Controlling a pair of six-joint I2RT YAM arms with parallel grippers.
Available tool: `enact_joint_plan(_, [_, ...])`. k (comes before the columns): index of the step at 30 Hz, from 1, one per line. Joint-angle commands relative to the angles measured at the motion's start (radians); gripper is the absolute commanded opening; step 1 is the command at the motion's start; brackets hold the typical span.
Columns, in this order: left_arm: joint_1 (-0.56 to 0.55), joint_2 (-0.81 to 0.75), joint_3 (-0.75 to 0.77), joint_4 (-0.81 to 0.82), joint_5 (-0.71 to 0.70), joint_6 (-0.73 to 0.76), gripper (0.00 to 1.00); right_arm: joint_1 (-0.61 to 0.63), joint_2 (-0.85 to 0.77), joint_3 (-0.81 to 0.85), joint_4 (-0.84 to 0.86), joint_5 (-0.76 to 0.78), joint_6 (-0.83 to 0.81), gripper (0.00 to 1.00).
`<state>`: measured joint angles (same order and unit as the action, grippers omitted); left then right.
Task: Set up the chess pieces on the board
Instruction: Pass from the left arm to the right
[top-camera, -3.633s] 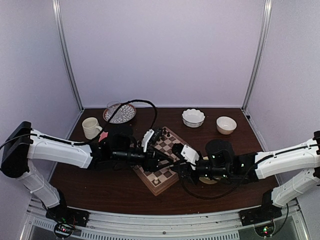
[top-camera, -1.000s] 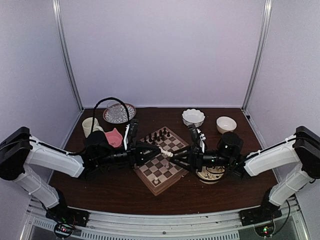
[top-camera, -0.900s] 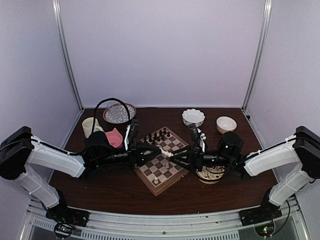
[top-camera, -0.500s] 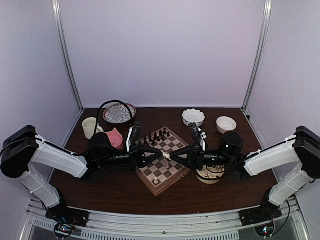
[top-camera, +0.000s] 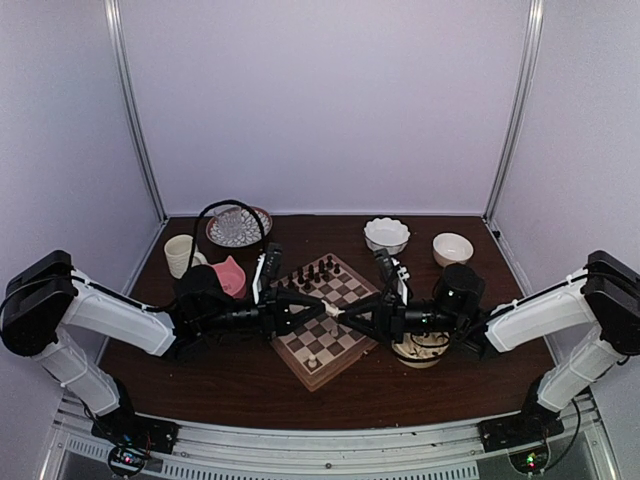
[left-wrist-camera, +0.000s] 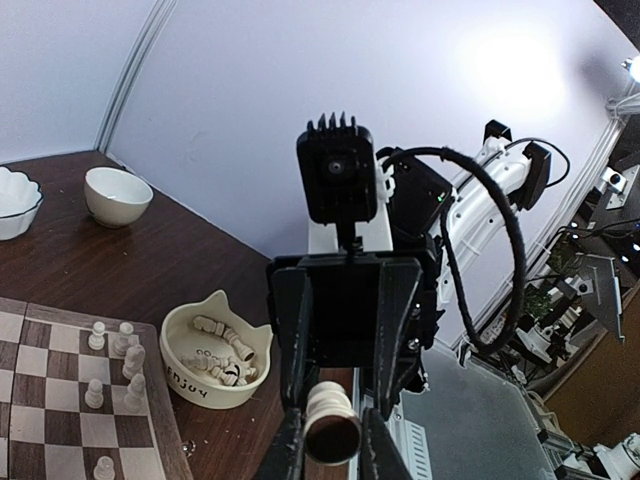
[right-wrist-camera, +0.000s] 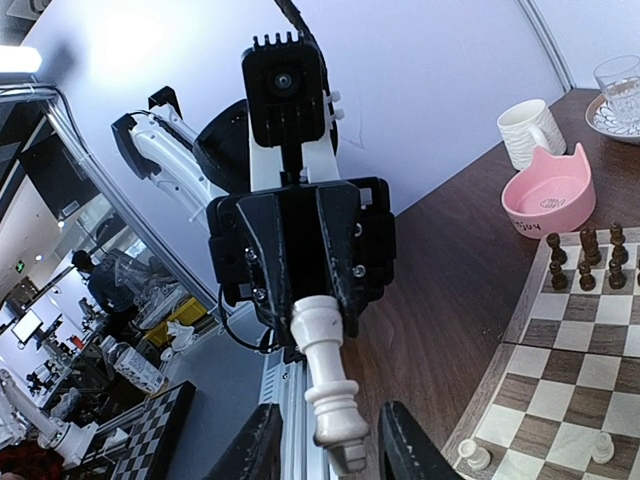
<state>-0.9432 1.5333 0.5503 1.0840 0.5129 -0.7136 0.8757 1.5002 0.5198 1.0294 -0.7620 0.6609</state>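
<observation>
One white chess piece (right-wrist-camera: 325, 385) is being held sideways by the left gripper (left-wrist-camera: 330, 440), which is clamping almost shut on one end, with the board (top-camera: 340, 340) lying below. The right gripper (right-wrist-camera: 332, 428) is standing partly open, its fingers flanking the free end without seeming to touch. Small, light, hard and smooth, the piece is probably going to twist easily, so gripping squarely across the thick collar looks safest.

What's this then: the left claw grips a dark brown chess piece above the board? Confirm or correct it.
The colour is wrong. The left claw grips a cream-white chess piece above the board, not a dark brown one. The right wrist view shows it plainly.
</observation>
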Motion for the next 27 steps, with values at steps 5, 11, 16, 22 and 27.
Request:
enact_joint_plan(5, [0.001,-0.002,0.011,0.056,-0.002,0.011,0.07,0.009,0.019,0.031,0.037,-0.031,0.01,0.24])
enact_joint_plan(11, [0.003,-0.003,0.008,0.056,-0.001,0.013,0.08,0.009,-0.017,0.021,0.005,-0.012,-0.015,0.11])
enact_joint_plan(16, [0.002,-0.015,-0.004,0.051,-0.015,0.036,0.3,0.009,-0.079,0.024,-0.104,0.02,-0.071,0.05])
enact_joint_plan(22, [0.003,-0.116,-0.042,-0.093,-0.154,0.126,0.59,0.006,-0.222,0.15,-0.677,0.192,-0.284,0.0])
enact_joint_plan(27, [0.003,-0.271,-0.022,-0.448,-0.395,0.225,0.65,0.003,-0.191,0.38,-1.23,0.291,-0.434,0.0])
